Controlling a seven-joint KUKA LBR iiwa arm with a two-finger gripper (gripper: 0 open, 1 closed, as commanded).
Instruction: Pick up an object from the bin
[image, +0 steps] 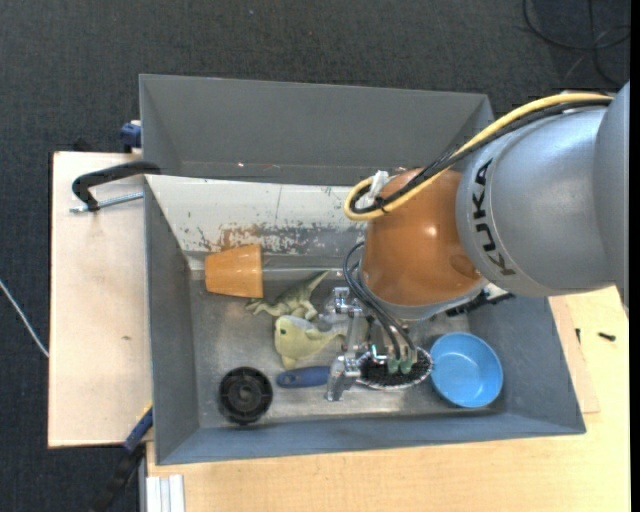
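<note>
The end effector (343, 345) is low in the middle of the grey metal bin (170, 330), under the arm's rounded, glossy orange cover (415, 250). Yellow and dark cables (400, 185) loop over that cover. Its bright metal parts crowd together with wires, so I cannot tell whether it is open or closed, or whether it grips anything.

Just left of it, touching or nearly touching, lies a pale yellow piece (297, 341), soft-looking and irregular in outline. Nearer than that, a slim blue handle (302, 378) lies flat on the floor, its right end reaching the metal of the end effector. These two things are the closest to it.

Farther and to the left, a spindly yellow-green toy (290, 299) with thin limbs sprawls beside the pale piece. An orange cup (233, 272), smooth and tapered, lies on its side against the far wall, which is scratched and rust-speckled. A black disc (245, 392), round and ribbed with a hollow centre, sits at the near left. A smooth blue bowl (470, 372) stands upright at the near right, just beside the arm.
</note>
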